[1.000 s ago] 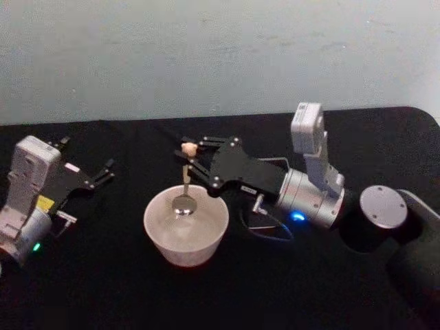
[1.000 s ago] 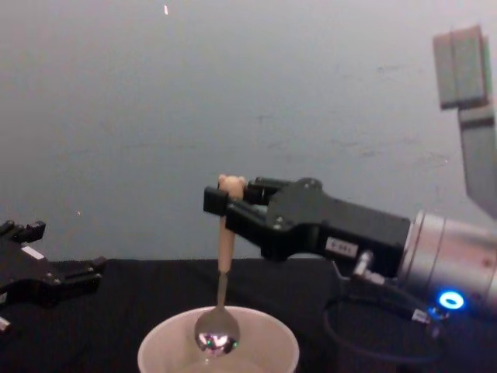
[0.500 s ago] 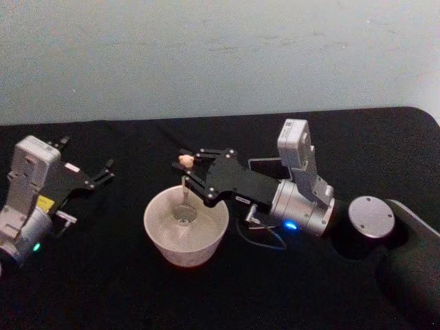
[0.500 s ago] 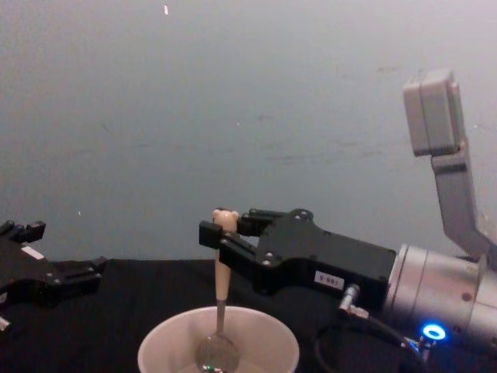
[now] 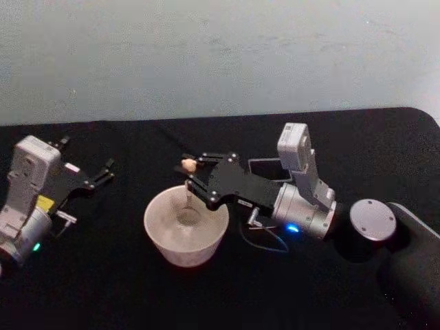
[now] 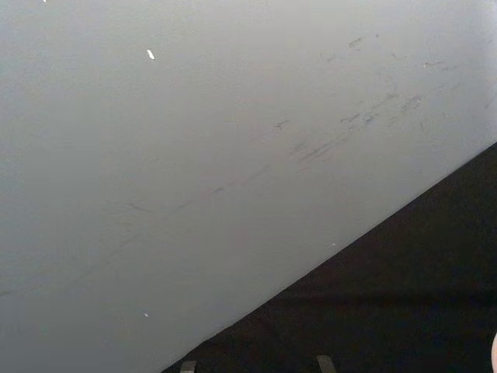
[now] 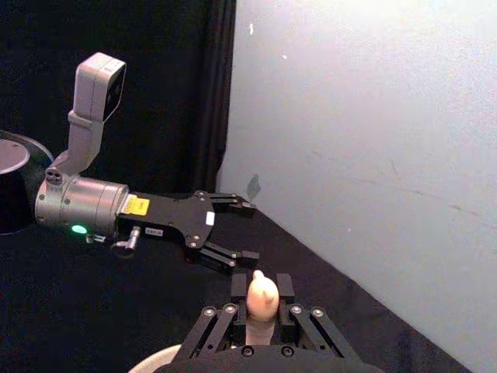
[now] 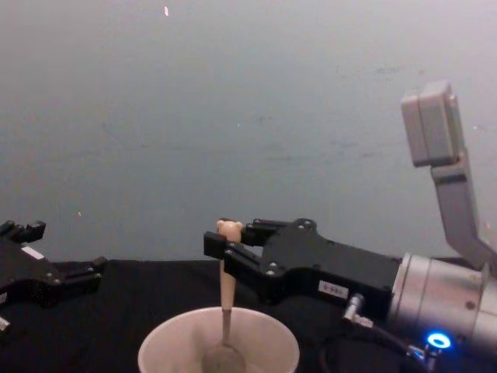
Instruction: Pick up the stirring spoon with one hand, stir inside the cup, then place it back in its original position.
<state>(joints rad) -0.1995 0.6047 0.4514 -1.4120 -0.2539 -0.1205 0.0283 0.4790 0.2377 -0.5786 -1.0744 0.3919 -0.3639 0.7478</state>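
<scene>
My right gripper [image 5: 190, 173] is shut on the upper part of the stirring spoon [image 8: 227, 291], a pale beige stick with a small bear-head top [image 7: 262, 296]. The spoon stands upright with its metal bowl [image 8: 223, 360] down inside the cream-white cup [image 5: 185, 227], which sits at the table's middle. The gripper [image 8: 225, 247] hovers just above the cup's [image 8: 218, 343] far rim. My left gripper [image 5: 100, 173] rests at the table's left, open and holding nothing, well away from the cup; it also appears across from the spoon in the right wrist view [image 7: 237, 231].
The black table [image 5: 103, 289] runs back to a pale wall [image 5: 206, 55]. A dark square holder [image 5: 265, 168] lies behind my right arm. A cable hangs in a loop from my right arm's blue-lit wrist, just right of the cup.
The spoon has gone lower, its bowl now deep inside the cup instead of at rim height. My right arm has dropped and shifted slightly. The left arm has stayed still.
</scene>
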